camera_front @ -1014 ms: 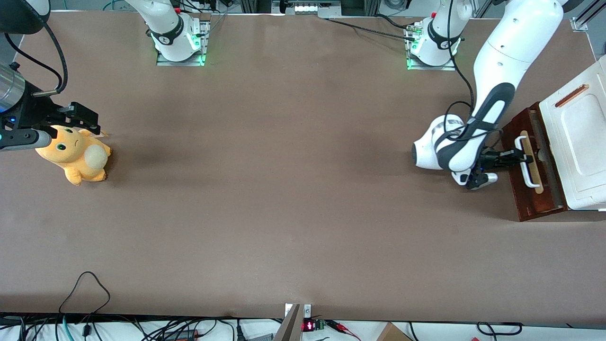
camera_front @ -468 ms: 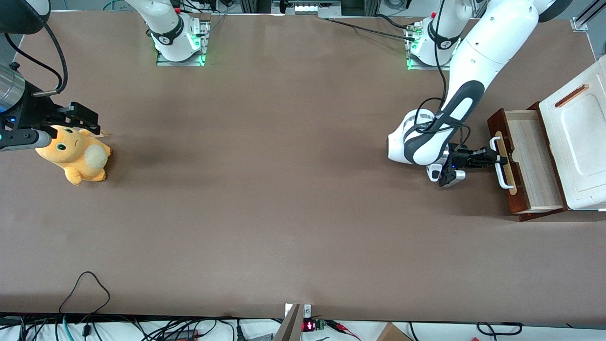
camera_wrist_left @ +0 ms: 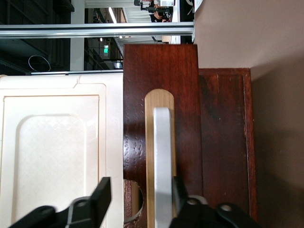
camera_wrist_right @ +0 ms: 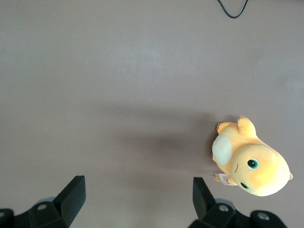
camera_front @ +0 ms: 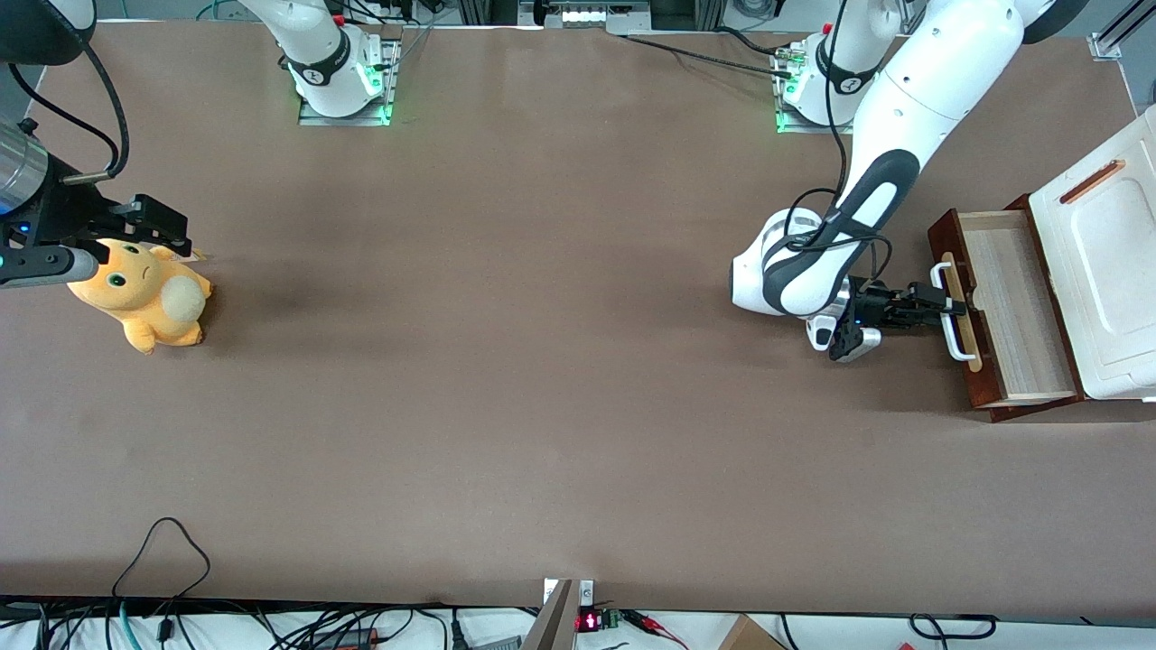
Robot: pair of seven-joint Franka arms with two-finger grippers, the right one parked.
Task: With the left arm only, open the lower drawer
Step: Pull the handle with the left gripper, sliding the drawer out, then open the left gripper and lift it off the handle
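The lower drawer (camera_front: pixel 1007 307) stands pulled out of the cabinet under the white top (camera_front: pixel 1102 253), its pale wood inside showing. Its dark red-brown front (camera_wrist_left: pixel 185 118) carries a white bar handle (camera_wrist_left: pixel 161 156) on a pale strip. My left arm (camera_front: pixel 903 126) reaches down in front of the drawer. Its gripper (camera_front: pixel 935 305) is at the handle (camera_front: pixel 948 311). In the wrist view the gripper (camera_wrist_left: pixel 140 190) is open, and the bar lies between the two fingers (camera_wrist_left: pixel 101 194), close against one of them.
An orange plush toy (camera_front: pixel 144 293) lies toward the parked arm's end of the table. A black cable loop (camera_front: pixel 163 542) lies near the table's front edge. The two arm bases (camera_front: pixel 817 86) stand farthest from the front camera.
The drawer has slid out from nearly shut to wide open, toward the parked arm's end. My gripper travelled with the handle, most of the way in the first half second.
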